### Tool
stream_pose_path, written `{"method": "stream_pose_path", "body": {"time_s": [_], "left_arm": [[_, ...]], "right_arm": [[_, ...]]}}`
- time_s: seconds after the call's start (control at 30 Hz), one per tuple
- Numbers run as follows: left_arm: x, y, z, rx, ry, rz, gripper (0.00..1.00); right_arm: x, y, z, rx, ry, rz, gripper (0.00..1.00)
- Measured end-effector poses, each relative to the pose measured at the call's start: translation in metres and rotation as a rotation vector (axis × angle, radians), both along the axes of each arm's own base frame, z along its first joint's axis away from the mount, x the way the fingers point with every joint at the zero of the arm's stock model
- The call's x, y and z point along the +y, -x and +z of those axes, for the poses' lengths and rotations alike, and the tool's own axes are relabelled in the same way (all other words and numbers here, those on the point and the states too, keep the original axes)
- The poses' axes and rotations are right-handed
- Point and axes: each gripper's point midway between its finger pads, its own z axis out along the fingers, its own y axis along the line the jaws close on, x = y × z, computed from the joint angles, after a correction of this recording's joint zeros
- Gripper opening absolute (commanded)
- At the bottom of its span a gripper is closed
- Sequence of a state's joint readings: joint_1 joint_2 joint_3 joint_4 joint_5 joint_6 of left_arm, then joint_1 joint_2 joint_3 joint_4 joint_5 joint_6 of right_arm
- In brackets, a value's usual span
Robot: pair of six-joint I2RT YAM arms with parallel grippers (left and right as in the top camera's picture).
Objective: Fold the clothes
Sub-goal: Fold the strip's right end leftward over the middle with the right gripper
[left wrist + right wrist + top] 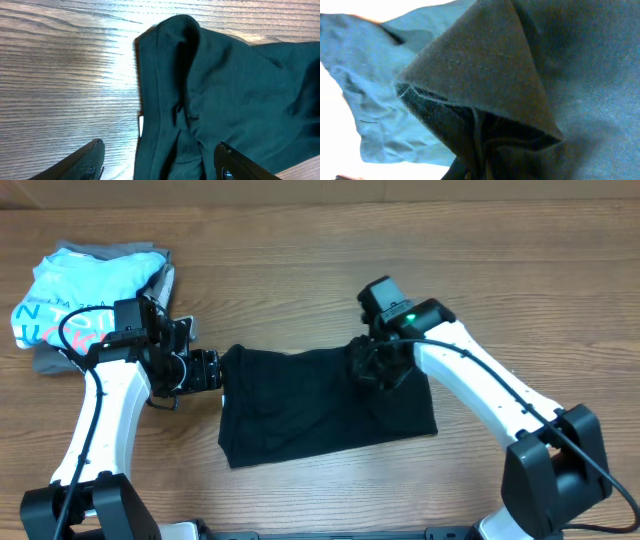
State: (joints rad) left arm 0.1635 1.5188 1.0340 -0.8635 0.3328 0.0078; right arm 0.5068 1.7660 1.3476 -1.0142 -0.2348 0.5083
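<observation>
T-shirt in plain black soft fabric [320, 405] lies roughly flat on the wooden tabletop [300, 260], mid-table between the two arms, as a wide, rumpled rectangle.

Left end effector [205, 370] sits at the T-shirt's left edge, low over the tabletop. Its fingers are spread wide and grip nothing. In the left wrist view one finger [75, 162] is over bare wood and the other [245, 165] is over the cloth, so the stitched hem edge runs between them. The cloth there is folded into a soft ridge.

Right end effector [375, 365] is at the T-shirt's upper right area, where the fabric bunches up into a dark lump under it. Its jaws are pressed together, pinching a fold of the T-shirt. The right wrist view is filled with cloth: a pointed, doubled-over peak of fabric [485, 65] stands up close to the camera. The fingertips themselves are hidden by the cloth.

Light blue shirt with dark blue and red lettering [75, 295] lies at the far left of the tabletop on top of grey folded garments [165, 275], apart from the T-shirt and just behind the left arm.
</observation>
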Motion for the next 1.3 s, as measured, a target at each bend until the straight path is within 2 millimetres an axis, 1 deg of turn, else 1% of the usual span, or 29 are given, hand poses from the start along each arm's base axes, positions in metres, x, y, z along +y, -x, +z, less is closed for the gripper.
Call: {"method": "stream_pose_path", "body": {"time_s": [0.1,0.13,0.17,0.2,0.27,0.37,0.5,0.57,0.63,0.7,0.77,0.8,0.83,0.87,0.9,0.93,0.97,1.0,1.03,1.07,1.17,1.23,1.3], "left_arm": [[0.0,0.0,0.0,0.0,0.0,0.0,0.73],[0.0,0.0,0.0,0.0,0.0,0.0,0.73],[0.0,0.0,0.0,0.0,0.0,0.0,0.73],[0.0,0.0,0.0,0.0,0.0,0.0,0.73],[0.0,0.0,0.0,0.0,0.0,0.0,0.73],[0.0,0.0,0.0,0.0,0.0,0.0,0.73],[0.0,0.0,0.0,0.0,0.0,0.0,0.73],[0.0,0.0,0.0,0.0,0.0,0.0,0.73],[0.0,0.0,0.0,0.001,0.0,0.0,0.72],[0.0,0.001,0.0,0.004,0.001,0.0,0.7],[-0.001,0.003,-0.001,0.014,0.002,0.0,0.72],[-0.001,0.005,-0.001,0.022,0.004,0.0,0.75],[-0.001,0.009,-0.002,0.038,0.006,0.0,0.75],[-0.002,0.012,-0.002,0.052,0.008,-0.001,0.74],[-0.003,0.016,-0.003,0.071,0.01,0.0,0.73],[-0.003,0.025,-0.004,0.107,0.014,0.0,0.73],[-0.004,0.028,-0.005,0.121,0.013,0.001,0.73],[-0.004,0.033,-0.006,0.143,0.012,0.002,0.73],[-0.003,0.039,-0.007,0.17,0.008,0.003,0.75],[-0.002,0.042,-0.007,0.179,0.002,0.004,0.79],[0.003,0.044,-0.009,0.192,-0.031,0.016,0.82],[0.007,0.041,-0.01,0.183,-0.051,0.02,0.9],[0.01,0.033,-0.01,0.152,-0.064,0.028,0.95]], "right_arm": [[0.011,0.005,-0.006,0.016,0.004,-0.003,0.04],[0.013,0.005,-0.009,0.018,0.005,-0.002,0.1],[0.016,0.005,-0.012,0.021,0.006,-0.002,0.18],[0.018,0.006,-0.015,0.028,0.009,-0.009,0.3],[0.021,0.005,-0.018,0.034,0.007,-0.019,0.31],[0.03,0.005,-0.016,0.033,-0.03,-0.019,0.31],[0.029,0.008,-0.016,0.052,-0.041,-0.009,0.31],[0.023,0.007,-0.016,0.061,-0.035,-0.012,0.3],[0.007,0.006,-0.016,0.082,-0.009,-0.039,0.3],[-0.022,0.002,-0.015,0.102,0.038,-0.101,0.29],[-0.042,0.001,-0.014,0.121,0.065,-0.141,0.24],[-0.047,0.0,-0.015,0.123,0.071,-0.148,0.22],[-0.053,-0.001,-0.016,0.124,0.077,-0.154,0.2],[-0.054,-0.002,-0.019,0.12,0.077,-0.153,0.19],[-0.051,-0.001,-0.023,0.114,0.07,-0.144,0.18],[-0.045,0.0,-0.029,0.102,0.053,-0.125,0.17],[-0.039,-0.001,-0.033,0.092,0.034,-0.12,0.16],[-0.026,-0.003,-0.041,0.058,-0.011,-0.103,0.16],[-0.015,0.0,-0.046,0.05,-0.039,-0.082,0.16],[-0.004,0.003,-0.051,0.04,-0.072,-0.066,0.16],[0.031,0.009,-0.06,-0.019,-0.166,-0.016,0.13],[0.051,0.011,-0.06,-0.057,-0.216,0.023,0.13],[0.063,0.007,-0.053,-0.103,-0.257,0.064,0.13]]}}
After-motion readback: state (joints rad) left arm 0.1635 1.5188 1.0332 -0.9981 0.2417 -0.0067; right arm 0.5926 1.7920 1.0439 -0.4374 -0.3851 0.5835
